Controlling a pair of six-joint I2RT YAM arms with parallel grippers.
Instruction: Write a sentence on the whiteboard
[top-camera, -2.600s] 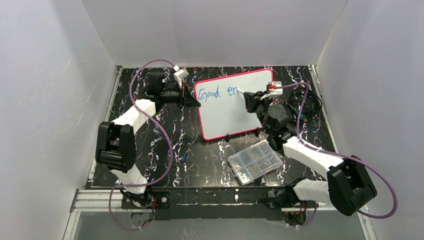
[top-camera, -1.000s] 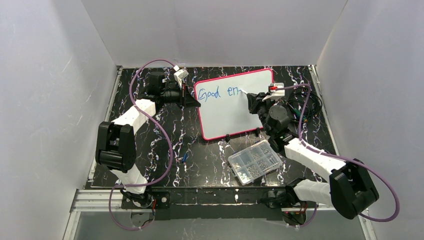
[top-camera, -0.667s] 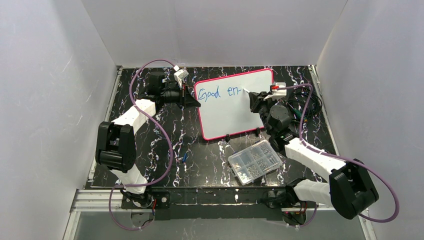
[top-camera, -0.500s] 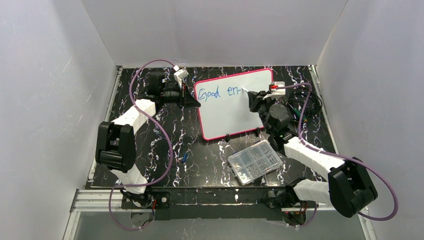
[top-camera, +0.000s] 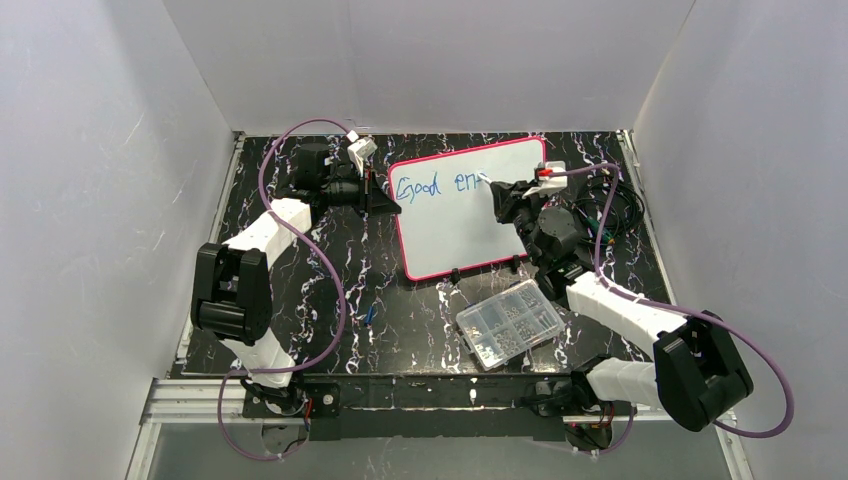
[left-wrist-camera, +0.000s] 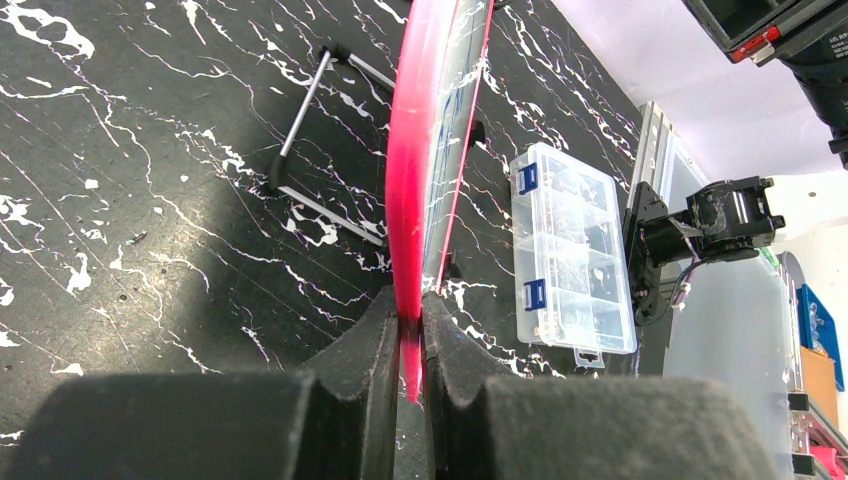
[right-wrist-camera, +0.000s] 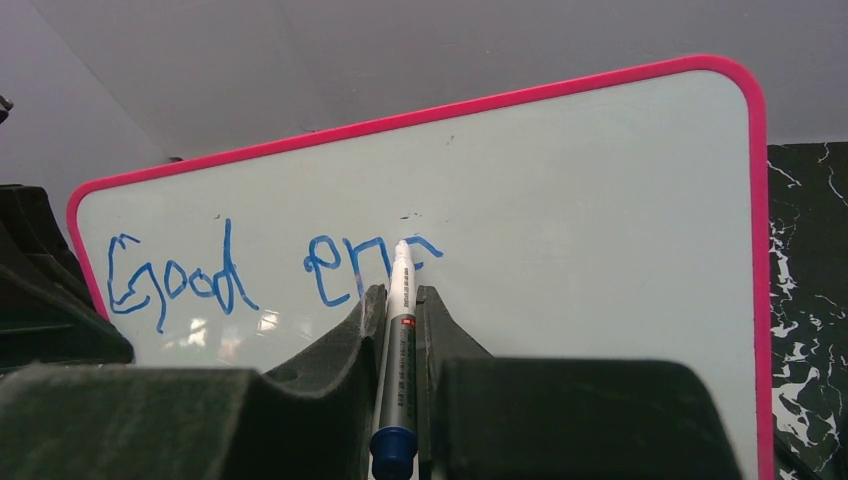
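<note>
Writing the sentence (right-wrist-camera: 230, 265) mid-word: right hand (right-wrist-camera: 401, 292) grips marker (right-wrist-camera: 402, 340), left hand (left-wrist-camera: 408, 300) pinches whiteboard (right-wrist-camera: 600, 230) edge; next, I judge, strokes must run rightward.

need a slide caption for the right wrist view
Right claw holding a marker at the whiteboard, blue sentence begun: "Good en" and a partial letter.

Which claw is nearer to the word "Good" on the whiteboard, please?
Left. The left claw clamps the whiteboard frame beside "Good"; the right claw holds a marker farther along, past "en".
</note>
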